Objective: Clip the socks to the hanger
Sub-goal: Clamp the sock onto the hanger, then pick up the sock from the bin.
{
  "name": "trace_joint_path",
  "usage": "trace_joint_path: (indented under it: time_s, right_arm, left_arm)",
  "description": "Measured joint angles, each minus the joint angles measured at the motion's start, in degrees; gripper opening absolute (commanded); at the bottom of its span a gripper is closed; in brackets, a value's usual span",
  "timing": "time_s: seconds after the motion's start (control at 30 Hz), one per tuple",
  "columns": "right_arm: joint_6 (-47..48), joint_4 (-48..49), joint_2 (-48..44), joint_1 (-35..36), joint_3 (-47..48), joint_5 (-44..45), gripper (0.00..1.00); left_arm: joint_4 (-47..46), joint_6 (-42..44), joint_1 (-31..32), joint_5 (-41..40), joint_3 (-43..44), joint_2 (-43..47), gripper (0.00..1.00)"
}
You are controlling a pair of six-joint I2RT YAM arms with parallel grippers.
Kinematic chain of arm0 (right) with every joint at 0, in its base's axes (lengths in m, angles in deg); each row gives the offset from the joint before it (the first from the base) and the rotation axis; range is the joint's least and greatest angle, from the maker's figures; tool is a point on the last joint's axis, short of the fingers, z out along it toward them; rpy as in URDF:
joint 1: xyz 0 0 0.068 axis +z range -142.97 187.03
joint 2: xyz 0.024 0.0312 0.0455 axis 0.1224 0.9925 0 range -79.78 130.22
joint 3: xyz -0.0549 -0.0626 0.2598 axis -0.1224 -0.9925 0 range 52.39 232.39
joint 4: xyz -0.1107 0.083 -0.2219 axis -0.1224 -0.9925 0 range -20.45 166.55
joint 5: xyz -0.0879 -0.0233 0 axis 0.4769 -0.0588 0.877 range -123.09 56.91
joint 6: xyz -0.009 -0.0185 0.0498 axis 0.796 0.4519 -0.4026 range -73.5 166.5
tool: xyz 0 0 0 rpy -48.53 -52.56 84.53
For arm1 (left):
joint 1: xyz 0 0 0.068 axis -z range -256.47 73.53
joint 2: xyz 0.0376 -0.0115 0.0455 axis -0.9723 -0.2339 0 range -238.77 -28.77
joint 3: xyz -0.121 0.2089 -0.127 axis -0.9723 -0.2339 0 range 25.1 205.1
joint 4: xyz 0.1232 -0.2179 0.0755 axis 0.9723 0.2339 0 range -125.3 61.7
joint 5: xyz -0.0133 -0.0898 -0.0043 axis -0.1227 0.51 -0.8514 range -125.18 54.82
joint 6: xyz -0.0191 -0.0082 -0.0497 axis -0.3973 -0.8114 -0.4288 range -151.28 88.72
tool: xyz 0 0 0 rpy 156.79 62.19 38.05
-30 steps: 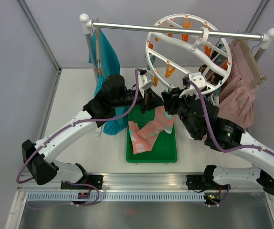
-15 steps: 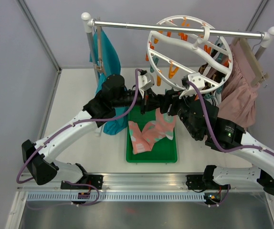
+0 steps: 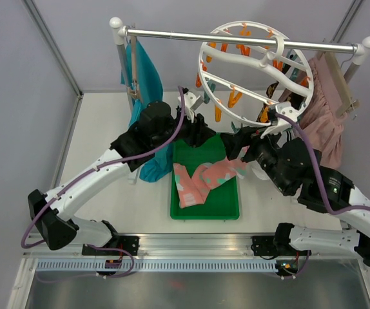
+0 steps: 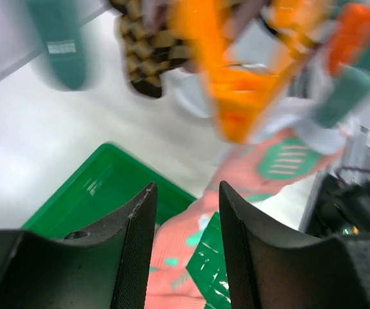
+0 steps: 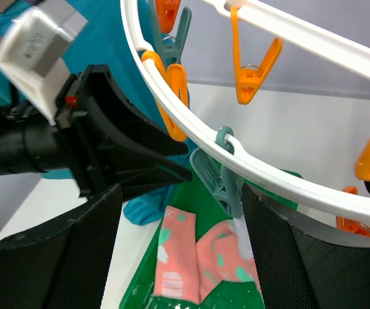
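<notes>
The white ring hanger (image 3: pixel 256 72) hangs from the rail with orange and teal clips. In the right wrist view a teal clip (image 5: pixel 229 187) on its rim pinches the white cuff of one pink sock (image 5: pixel 246 261), which trails down into the tray. A second pink sock (image 3: pixel 188 187) lies flat in the tray. An argyle sock (image 4: pixel 147 58) hangs from the ring. My left gripper (image 3: pixel 201 134) is open above the tray, nothing between its fingers (image 4: pixel 133 225). My right gripper (image 3: pixel 240 143) is open just below the ring, its fingers (image 5: pixel 88 257) on either side of the clipped sock without touching it.
A green tray (image 3: pixel 220 201) sits mid-table under both grippers. The rail (image 3: pixel 172 33) on two posts also carries a teal garment (image 3: pixel 143 71) at the left and a dusty-pink skirt (image 3: pixel 323 122) at the right.
Both grippers have opened. The right arm has drawn back to the right, and the ring has swung. The pink sock has left the left gripper and now hangs from the teal clip.
</notes>
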Motion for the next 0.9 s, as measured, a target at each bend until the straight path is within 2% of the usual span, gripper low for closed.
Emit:
trace_joint_path:
  time_s: [0.23, 0.37, 0.6, 0.9]
  right_arm:
    - [-1.55, -2.1, -7.54, 0.0, -2.29, -4.57, 0.8]
    - [-1.81, -2.78, -12.02, 0.0, -3.19, -10.03, 0.79]
    - [-1.7, -2.82, -14.32, 0.0, -4.09, -21.49, 0.76]
    - [-1.31, -2.99, -10.19, 0.0, -4.96, -27.71, 0.75]
  left_arm:
    - [5.51, -6.86, 0.0, -17.88, -4.59, 3.78, 0.47]
    - [7.23, -10.64, -0.04, -27.45, -11.3, 5.6, 0.44]
    - [9.27, -16.06, -0.04, -32.52, -25.46, 4.22, 0.44]
    - [9.22, -19.63, -0.09, -34.53, -26.97, -2.64, 0.43]
